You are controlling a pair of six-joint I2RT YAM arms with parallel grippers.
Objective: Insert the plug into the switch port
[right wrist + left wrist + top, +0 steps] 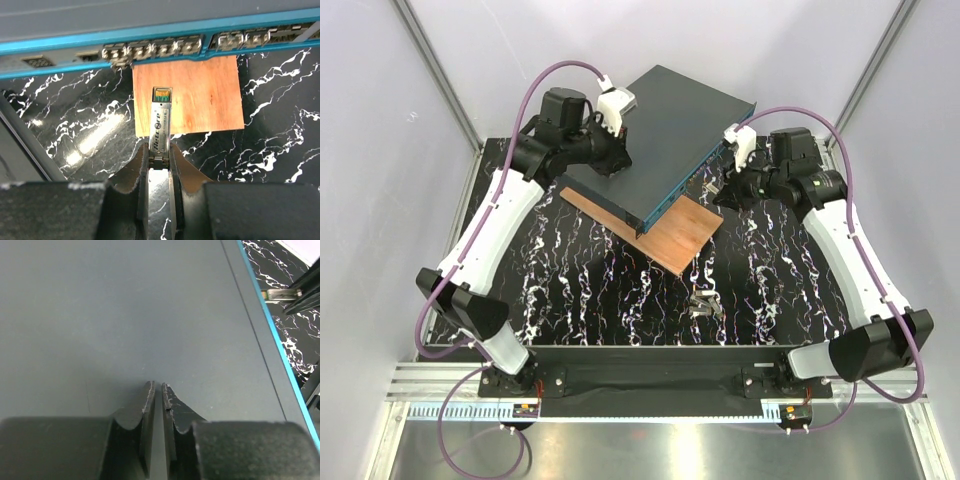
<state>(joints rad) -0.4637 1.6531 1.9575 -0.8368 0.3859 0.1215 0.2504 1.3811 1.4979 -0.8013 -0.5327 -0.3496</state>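
The switch (660, 135) is a flat dark grey-teal box lying at the back of the table, its teal front face with a row of ports (155, 50) facing my right arm. My right gripper (159, 150) is shut on the plug (160, 117), a slim silver module with gold contacts at its tip. The plug points at the ports and stops short of them, over the wooden board. In the top view the right gripper (718, 190) is just off the switch's front face. My left gripper (156, 385) is shut and empty, pressed on the switch's top (125, 310), near its left end in the top view (610, 160).
A thin brown wooden board (655, 230) lies under the switch's front edge and juts out toward me; it also shows in the right wrist view (200, 95). A small pile of other silver modules (705, 303) lies on the black marbled mat (580, 290). White walls and metal posts close in the sides.
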